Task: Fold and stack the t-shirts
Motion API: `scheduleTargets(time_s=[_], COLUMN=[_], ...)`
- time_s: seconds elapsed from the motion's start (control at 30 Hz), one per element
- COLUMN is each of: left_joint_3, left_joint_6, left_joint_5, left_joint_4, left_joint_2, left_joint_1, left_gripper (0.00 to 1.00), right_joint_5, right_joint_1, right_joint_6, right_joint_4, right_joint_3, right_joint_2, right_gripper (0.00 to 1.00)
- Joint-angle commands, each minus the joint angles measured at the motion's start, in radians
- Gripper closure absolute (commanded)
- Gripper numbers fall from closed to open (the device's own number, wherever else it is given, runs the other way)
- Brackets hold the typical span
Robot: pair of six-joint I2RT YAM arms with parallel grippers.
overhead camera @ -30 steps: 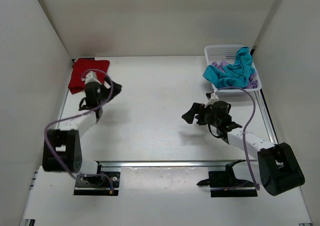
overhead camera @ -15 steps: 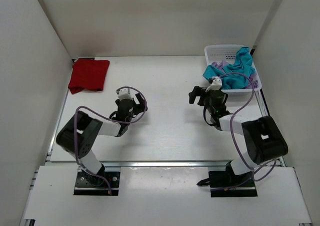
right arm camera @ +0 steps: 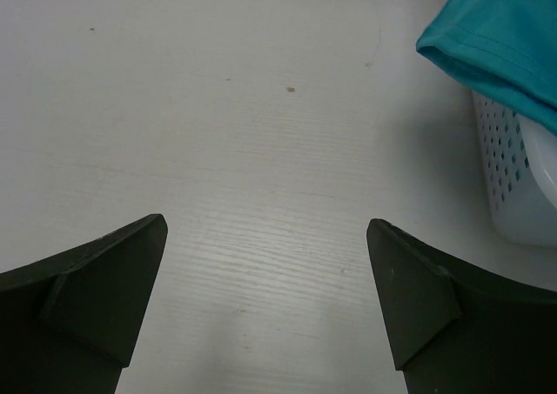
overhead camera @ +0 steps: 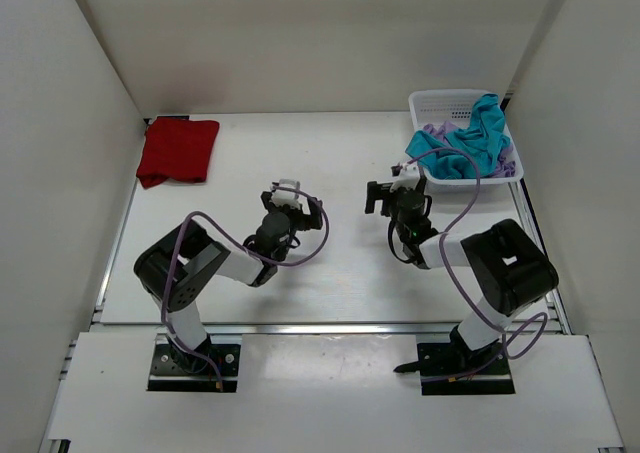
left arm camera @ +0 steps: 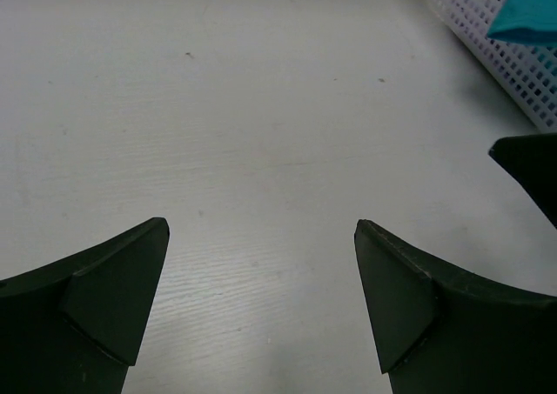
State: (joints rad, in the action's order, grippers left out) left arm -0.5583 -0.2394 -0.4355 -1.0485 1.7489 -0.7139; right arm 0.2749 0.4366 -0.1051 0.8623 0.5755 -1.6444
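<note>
A deep red t-shirt (overhead camera: 177, 150) lies folded at the table's far left corner. The teal-blue t-shirt (overhead camera: 463, 144) is bunched over the white mesh basket (overhead camera: 447, 101) at the far right, and a pale lavender t-shirt (overhead camera: 436, 130) peeks out under it. In the right wrist view the teal shirt (right arm camera: 500, 37) hangs over the basket wall (right arm camera: 505, 181). My left gripper (overhead camera: 298, 199) hovers open over bare table mid-left, nothing between its fingers (left arm camera: 113, 294). My right gripper (overhead camera: 386, 195) is open too, left of the basket, with empty fingers (right arm camera: 104, 294).
White walls enclose the table on three sides. The left wrist view catches the basket's corner (left arm camera: 500, 42) and a black tip of the other gripper (left arm camera: 531, 172) at its right edge. Both arm bases sit at the near rail (overhead camera: 330, 325).
The left arm has pulled back from the red shirt toward the table's middle. The right arm has folded in, its gripper moving up toward the basket. Both stayed open.
</note>
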Motion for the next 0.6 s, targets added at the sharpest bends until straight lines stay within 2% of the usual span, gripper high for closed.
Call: scheduleTargets(time_s=[0.0, 0.07, 0.17, 0.2, 0.23, 0.27, 0.37, 0.47, 0.5, 0.57], left_joint_3=[-0.02, -0.038, -0.092, -0.083, -0.065, -0.054, -0.038, -0.069, -0.095, -0.124], left_joint_6=[0.106, 0.086, 0.049, 0.081, 0.125, 0.141, 0.166, 0.112, 0.053, -0.009], left_joint_5=[0.01, 0.119, 0.095, 0.136, 0.265, 0.306, 0.332, 0.354, 0.36, 0.334], left_joint_4=[-0.067, -0.05, 0.049, 0.01, -0.019, -0.078, -0.102, -0.041, -0.009, 0.046], left_joint_2=[0.009, 0.011, 0.021, 0.04, 0.032, 0.038, 0.038, 0.046, 0.057, 0.061], left_joint_1=[-0.006, 0.023, 0.027, 0.028, 0.039, 0.04, 0.033, 0.077, 0.094, 0.116], left_gripper=[0.01, 0.01, 0.01, 0.02, 0.01, 0.02, 0.01, 0.02, 0.01, 0.02], right_joint_5=[0.107, 0.077, 0.028, 0.009, 0.024, 0.024, 0.086, 0.066, 0.057, 0.076], right_joint_1=[0.034, 0.04, 0.008, 0.004, 0.008, 0.017, 0.03, 0.005, 0.005, 0.013], right_joint_6=[0.079, 0.097, 0.078, 0.074, 0.085, 0.09, 0.093, 0.047, 0.048, 0.05], right_joint_4=[0.197, 0.294, 0.134, 0.112, 0.121, 0.15, 0.231, 0.103, 0.069, 0.047], right_joint_3=[-0.054, -0.12, -0.025, -0.007, -0.015, -0.041, -0.084, -0.01, 0.019, 0.04], right_joint_2=[0.008, 0.015, -0.003, 0.001, -0.003, 0.003, 0.014, 0.002, -0.009, -0.017], right_gripper=[0.0, 0.01, 0.01, 0.01, 0.01, 0.01, 0.01, 0.01, 0.01, 0.01])
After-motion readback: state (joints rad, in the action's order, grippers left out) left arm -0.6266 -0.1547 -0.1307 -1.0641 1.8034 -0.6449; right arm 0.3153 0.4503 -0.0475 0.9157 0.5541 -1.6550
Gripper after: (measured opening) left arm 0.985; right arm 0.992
